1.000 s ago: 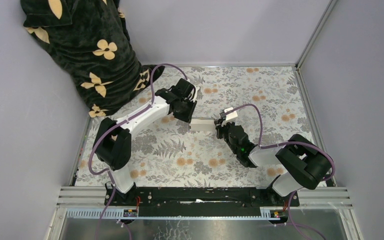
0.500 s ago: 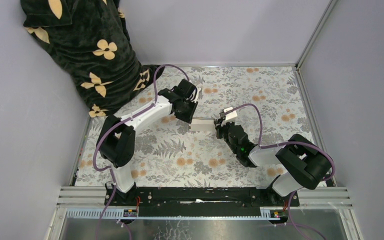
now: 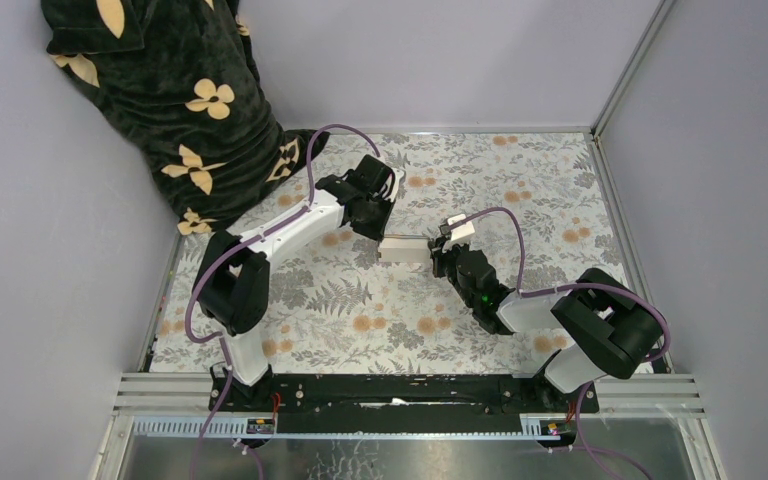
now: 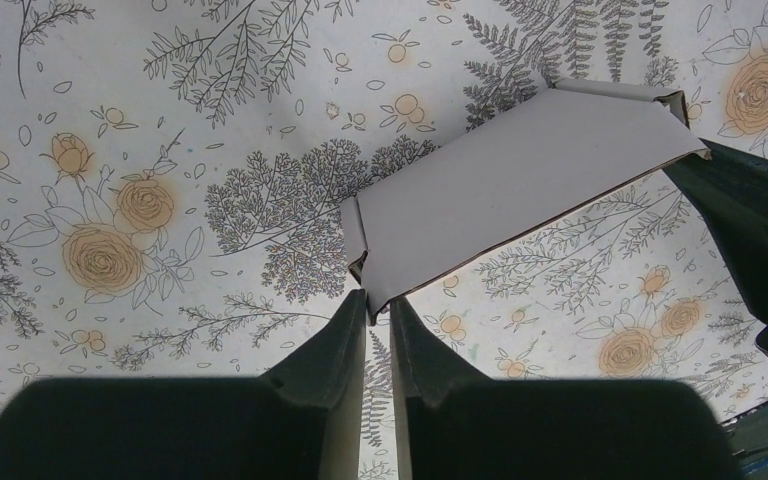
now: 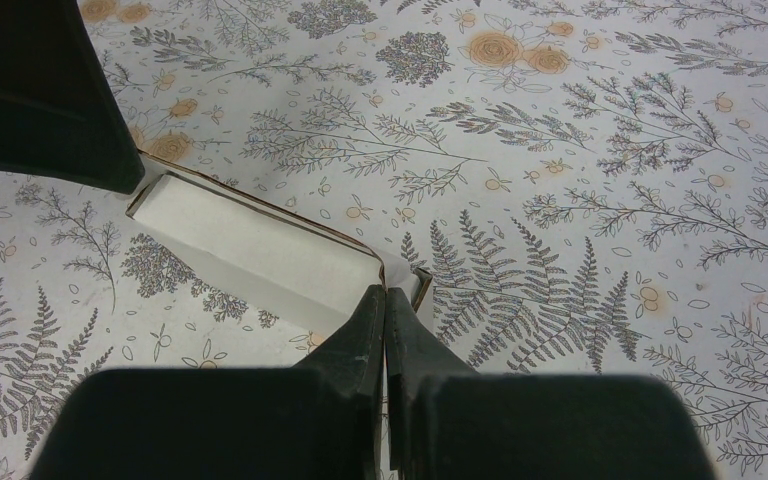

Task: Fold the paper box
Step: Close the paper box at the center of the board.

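The paper box (image 3: 405, 249) is a white, partly folded flat sleeve in the middle of the floral table, held between both arms. In the left wrist view its near corner (image 4: 390, 295) sits pinched between the narrow jaws of my left gripper (image 4: 378, 305), and the box (image 4: 520, 190) stretches away to the upper right. My right gripper (image 5: 386, 292) is shut on the opposite end of the box (image 5: 260, 255), at a brown-edged flap. From above, the left gripper (image 3: 378, 236) is at the box's left end and the right gripper (image 3: 438, 250) at its right end.
A dark cloth with cream flower shapes (image 3: 170, 90) fills the back left corner. Grey walls close the table at the back and both sides. A metal rail (image 3: 410, 385) carrying the arm bases runs along the near edge.
The left gripper's jaws have narrowed onto the box's corner and the arm has shifted slightly. The right arm and the box have stayed put.
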Motion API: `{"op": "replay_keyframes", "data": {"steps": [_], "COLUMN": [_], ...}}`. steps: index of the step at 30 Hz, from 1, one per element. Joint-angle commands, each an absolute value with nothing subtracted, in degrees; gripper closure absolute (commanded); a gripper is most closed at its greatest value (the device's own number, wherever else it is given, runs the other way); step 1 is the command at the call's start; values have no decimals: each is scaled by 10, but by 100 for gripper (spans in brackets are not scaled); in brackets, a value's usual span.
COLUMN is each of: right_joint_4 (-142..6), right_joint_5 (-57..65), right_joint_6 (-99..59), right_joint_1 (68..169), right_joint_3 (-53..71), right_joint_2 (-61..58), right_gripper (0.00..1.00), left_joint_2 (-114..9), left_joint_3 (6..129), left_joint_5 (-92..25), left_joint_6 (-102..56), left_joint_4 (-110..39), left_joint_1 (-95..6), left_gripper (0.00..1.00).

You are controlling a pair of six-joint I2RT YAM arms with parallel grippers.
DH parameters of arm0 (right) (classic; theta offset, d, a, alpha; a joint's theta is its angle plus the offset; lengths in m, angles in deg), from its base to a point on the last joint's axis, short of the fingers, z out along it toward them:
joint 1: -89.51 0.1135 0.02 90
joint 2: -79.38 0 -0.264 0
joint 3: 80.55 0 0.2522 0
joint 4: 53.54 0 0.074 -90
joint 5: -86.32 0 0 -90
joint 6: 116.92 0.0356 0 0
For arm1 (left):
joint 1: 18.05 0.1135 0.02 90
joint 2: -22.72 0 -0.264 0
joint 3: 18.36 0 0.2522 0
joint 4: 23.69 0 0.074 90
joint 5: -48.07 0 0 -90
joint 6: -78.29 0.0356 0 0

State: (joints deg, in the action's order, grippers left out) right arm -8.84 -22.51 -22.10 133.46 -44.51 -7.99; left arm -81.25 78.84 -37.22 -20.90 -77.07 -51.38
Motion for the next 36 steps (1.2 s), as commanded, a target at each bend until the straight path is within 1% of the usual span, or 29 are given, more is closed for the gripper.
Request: {"op": "replay_keyframes", "data": {"steps": [1, 8, 12, 17, 22, 36], "right_joint_4": [-172, -172, -171, -173, -184, -203], "right_joint_5": [-202, -202, -202, -201, -204, -203], "right_joint_6": [-220, -220, -218, -220, -217, -221], "right_joint_1": [1344, 1344, 1345, 1345, 1344, 1346], "right_joint_3": [-449, -451, -452, -449, -445, -435], "right_joint_2": [-98, -97, -96, -98, -96, -94], "right_gripper": [100, 100, 100, 100, 100, 100], "left_joint_2": [-803, -808, -814, -823, -847, -890], "left_joint_3": [794, 797, 805, 833, 879, 930], "left_joint_5": [-374, -375, -382, -390, -386, -376], "left_joint_6": [-200, -205, -213, -226, -241, -263], "left_joint_4": [-749, -750, -757, -784, -820, -853], "left_joint_1": [-509, -508, -508, -509, -509, -509], "left_gripper": [82, 89, 90, 90, 87, 88]}}
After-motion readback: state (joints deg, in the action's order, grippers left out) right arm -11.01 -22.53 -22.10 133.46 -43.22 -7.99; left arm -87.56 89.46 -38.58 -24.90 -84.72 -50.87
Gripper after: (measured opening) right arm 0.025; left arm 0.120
